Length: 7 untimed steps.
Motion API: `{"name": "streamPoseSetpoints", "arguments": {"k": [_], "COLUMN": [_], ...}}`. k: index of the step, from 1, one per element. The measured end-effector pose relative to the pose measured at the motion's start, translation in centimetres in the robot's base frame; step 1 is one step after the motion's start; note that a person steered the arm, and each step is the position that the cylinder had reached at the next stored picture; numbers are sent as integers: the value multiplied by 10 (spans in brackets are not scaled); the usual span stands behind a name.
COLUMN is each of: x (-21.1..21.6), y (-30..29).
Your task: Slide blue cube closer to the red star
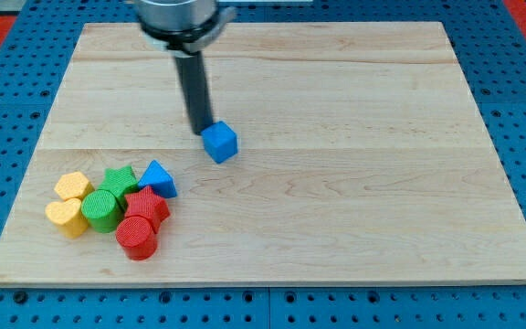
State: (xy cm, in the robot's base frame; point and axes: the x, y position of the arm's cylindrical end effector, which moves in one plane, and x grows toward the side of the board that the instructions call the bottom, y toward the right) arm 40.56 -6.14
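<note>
The red star sits low at the view's left, inside the cluster; up and to its right, well apart, lies the blue cube; my tip, a bare rod holding nothing, touches the cube's upper-left; most sliding remains.

one camera looks down at an angle on the whole wooden board.
</note>
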Motion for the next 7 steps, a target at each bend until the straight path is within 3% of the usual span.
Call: {"name": "streamPoseSetpoints", "arguments": {"k": [1, 3, 4, 5, 7], "x": [-2, 27, 2, 4, 45], "y": [32, 33, 34, 19, 19]}}
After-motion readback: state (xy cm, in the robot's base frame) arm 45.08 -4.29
